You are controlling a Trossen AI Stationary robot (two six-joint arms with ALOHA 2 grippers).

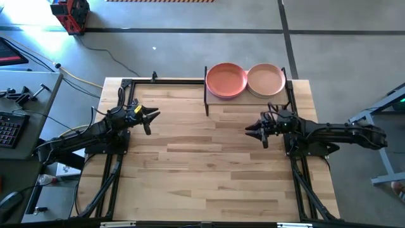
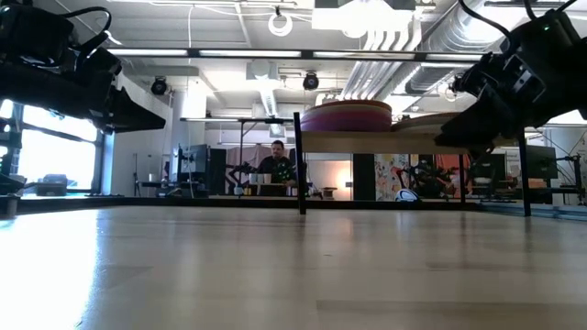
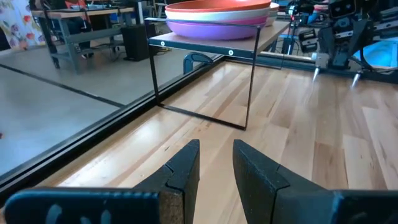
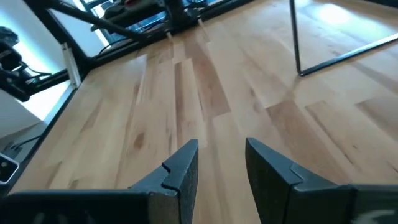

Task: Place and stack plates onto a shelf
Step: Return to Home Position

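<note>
Left gripper point(image 3: 216, 149) over bare wood table point(image 3: 311, 143); fingers point(image 3: 182, 171) slightly parted, nothing between them. Ahead: shelf point(image 3: 205, 46) on thin black legs, carrying stacked plates. Purple plate point(image 3: 211, 28) lowest visible, orange plate point(image 3: 211, 7) on top. Right arm point(image 3: 341, 28) beyond, well apart.

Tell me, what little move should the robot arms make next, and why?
Probably draw both arms back toward their bases to rest. The left gripper and right gripper hang open over the table, holding nothing, and every plate in view, the orange-red plate and peach plate side by side, sits on the shelf.
</note>
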